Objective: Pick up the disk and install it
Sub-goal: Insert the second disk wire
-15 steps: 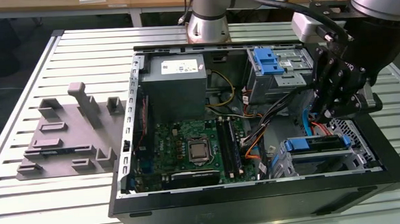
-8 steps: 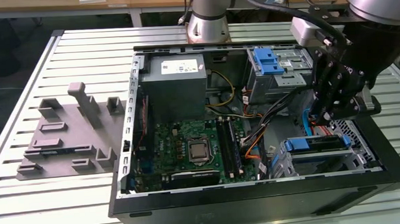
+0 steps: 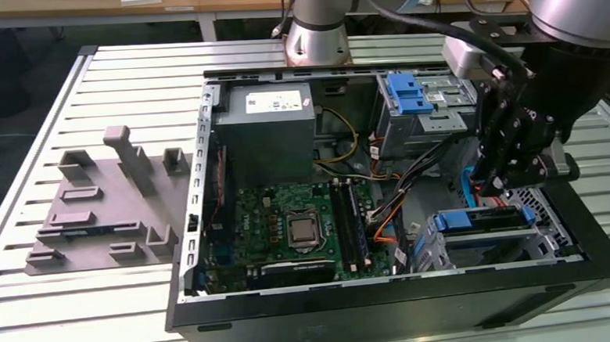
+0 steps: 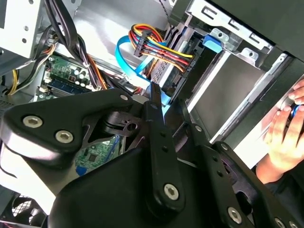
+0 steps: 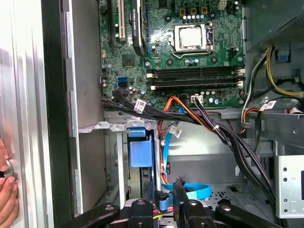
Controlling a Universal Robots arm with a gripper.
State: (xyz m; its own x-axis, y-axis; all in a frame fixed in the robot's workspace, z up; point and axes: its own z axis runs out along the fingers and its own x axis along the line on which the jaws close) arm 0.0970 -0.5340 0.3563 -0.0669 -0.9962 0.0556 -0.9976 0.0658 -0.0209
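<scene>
The disk (image 3: 492, 222) stands on edge in the lower drive bay at the exterior view's right of the open computer case, its blue rail toward the motherboard. In the second wrist view a dark narrow slot lies in the bay under a blue tab (image 4: 212, 42). My gripper (image 3: 506, 182) hangs just above that bay, inside the case. Its fingers stand a narrow gap apart in both wrist views (image 4: 168, 102) (image 5: 164, 190) and hold nothing. A blue flat cable (image 5: 194, 191) runs behind the gap.
A grey power supply box (image 3: 272, 133), a silver cage with a blue latch (image 3: 419, 98) and the motherboard (image 3: 298, 226) fill the case. Cable bundles (image 5: 213, 126) cross beside the bay. A person's hand (image 4: 285, 123) rests outside the case wall. A grey fixture (image 3: 103, 205) lies on the table.
</scene>
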